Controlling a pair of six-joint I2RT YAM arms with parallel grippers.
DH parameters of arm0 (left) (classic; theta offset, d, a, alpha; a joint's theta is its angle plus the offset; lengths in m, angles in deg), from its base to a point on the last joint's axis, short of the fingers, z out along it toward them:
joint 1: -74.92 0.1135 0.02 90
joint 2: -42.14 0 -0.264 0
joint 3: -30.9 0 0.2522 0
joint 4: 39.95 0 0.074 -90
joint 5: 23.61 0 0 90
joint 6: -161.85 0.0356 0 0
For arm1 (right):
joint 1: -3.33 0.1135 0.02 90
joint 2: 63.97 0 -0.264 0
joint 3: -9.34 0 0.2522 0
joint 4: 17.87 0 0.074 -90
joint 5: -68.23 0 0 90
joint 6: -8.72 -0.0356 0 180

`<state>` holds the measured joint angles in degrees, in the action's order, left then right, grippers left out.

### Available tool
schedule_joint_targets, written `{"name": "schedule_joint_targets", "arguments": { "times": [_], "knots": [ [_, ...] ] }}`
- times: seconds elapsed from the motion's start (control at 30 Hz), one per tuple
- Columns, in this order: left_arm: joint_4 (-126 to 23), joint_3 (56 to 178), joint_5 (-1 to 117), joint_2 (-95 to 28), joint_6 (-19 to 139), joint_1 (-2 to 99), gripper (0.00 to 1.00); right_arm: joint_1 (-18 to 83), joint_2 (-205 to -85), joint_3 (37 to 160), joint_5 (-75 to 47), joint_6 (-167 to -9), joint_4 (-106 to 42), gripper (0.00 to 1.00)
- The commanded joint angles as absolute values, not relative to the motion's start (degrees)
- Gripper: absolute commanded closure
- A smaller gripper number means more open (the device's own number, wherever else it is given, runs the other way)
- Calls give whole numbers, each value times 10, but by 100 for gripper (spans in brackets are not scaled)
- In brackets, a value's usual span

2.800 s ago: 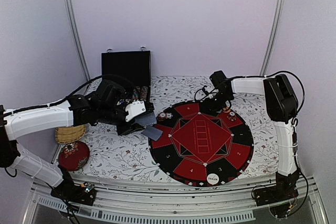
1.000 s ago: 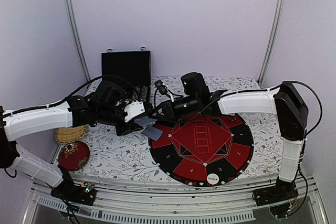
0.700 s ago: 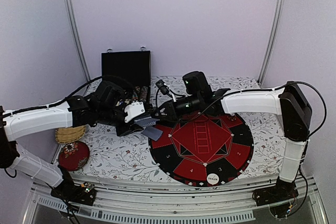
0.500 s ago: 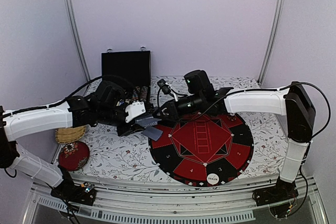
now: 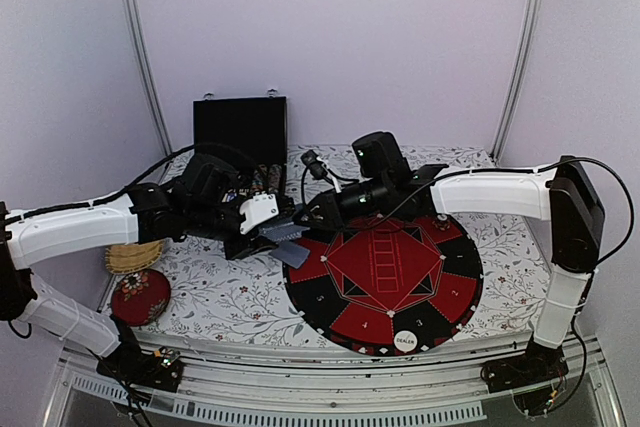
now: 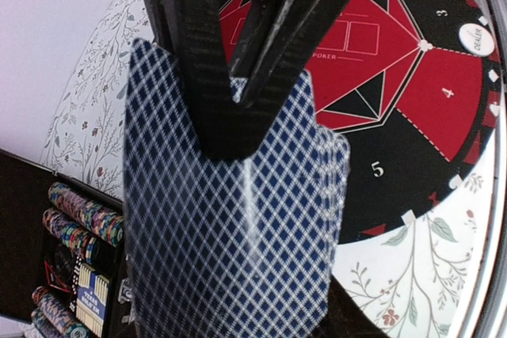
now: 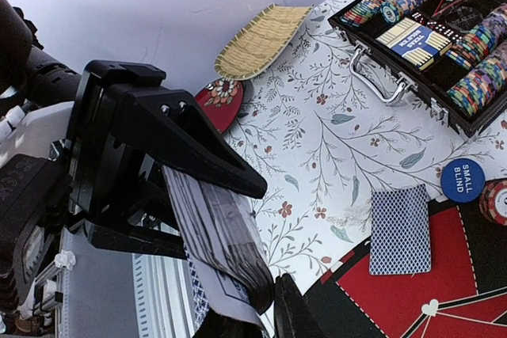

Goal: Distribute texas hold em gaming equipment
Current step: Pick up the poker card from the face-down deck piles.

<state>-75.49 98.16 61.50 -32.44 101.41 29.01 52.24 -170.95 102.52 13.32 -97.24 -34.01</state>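
Note:
My left gripper [image 5: 268, 234] is shut on a deck of playing cards [image 5: 283, 234] with blue diamond-patterned backs, held above the table left of the red-and-black mat [image 5: 385, 272]. In the left wrist view the deck [image 6: 230, 235] hangs from the gripper [image 6: 242, 108]. My right gripper [image 5: 304, 215] reaches across to the deck; in the right wrist view the gripper [image 7: 253, 318] is slightly open at the deck's end [image 7: 218, 235]. One card [image 7: 401, 229] lies face down at the mat's edge. A white DEALER button [image 5: 405, 341] sits on the mat's near rim.
An open black chip case [image 7: 432, 29] with chip rows stands behind. A blue SMALL BLIND button [image 7: 463, 179] and a chip stack [image 7: 497, 199] sit near the lying card. A wicker tray [image 5: 135, 255] and a red round cushion [image 5: 140, 295] lie at the left.
The right arm has swung from the mat's far right side across to the deck in the left gripper and settled at its end. The left arm has held still.

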Motion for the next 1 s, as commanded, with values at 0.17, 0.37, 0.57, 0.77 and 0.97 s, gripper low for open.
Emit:
{"name": "schedule_joint_targets", "arguments": {
  "times": [0.17, 0.37, 0.57, 0.77, 0.97],
  "knots": [
    [-759, 981, 620, -312, 1019, 288, 52, 518, -1709, 1037, 128, -976, -364, 77],
    [-759, 981, 620, -313, 1018, 288, 52, 518, -1701, 1040, 117, -970, -380, 82],
    [-760, 981, 623, -315, 1018, 289, 52, 518, -1688, 1037, 112, -969, -394, 97],
    [-761, 981, 627, -314, 1018, 288, 52, 518, -1663, 1031, 86, -961, -424, 98],
    [-761, 982, 627, -314, 1018, 288, 52, 518, -1633, 1017, 85, -957, -436, 98]
  ]
}}
